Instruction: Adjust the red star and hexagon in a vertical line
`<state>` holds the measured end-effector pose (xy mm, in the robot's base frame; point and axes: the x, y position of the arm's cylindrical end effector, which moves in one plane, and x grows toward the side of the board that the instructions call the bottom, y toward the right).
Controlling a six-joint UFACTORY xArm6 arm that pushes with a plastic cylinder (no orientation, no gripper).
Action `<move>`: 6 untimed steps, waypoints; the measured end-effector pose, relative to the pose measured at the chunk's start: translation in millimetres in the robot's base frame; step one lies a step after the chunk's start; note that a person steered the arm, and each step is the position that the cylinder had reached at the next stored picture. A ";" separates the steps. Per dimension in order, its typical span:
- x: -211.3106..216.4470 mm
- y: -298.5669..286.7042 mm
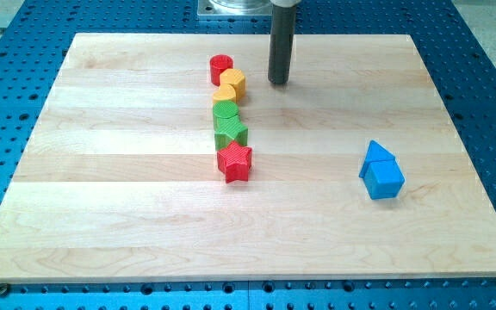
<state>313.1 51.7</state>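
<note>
A red star lies near the board's middle, at the bottom end of a column of blocks. Above it sit a green star, a green block, a yellow heart, a yellow hexagon and a red cylinder at the top. My tip rests on the board to the right of the yellow hexagon, with a gap between them. It touches no block.
Two blue blocks stand together at the right: a triangle-topped one and a cube touching below it. The wooden board lies on a blue perforated table.
</note>
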 end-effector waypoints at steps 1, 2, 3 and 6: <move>9.2 -27.3; 19.0 -36.3; 19.6 -52.1; 79.5 13.4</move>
<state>392.6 65.1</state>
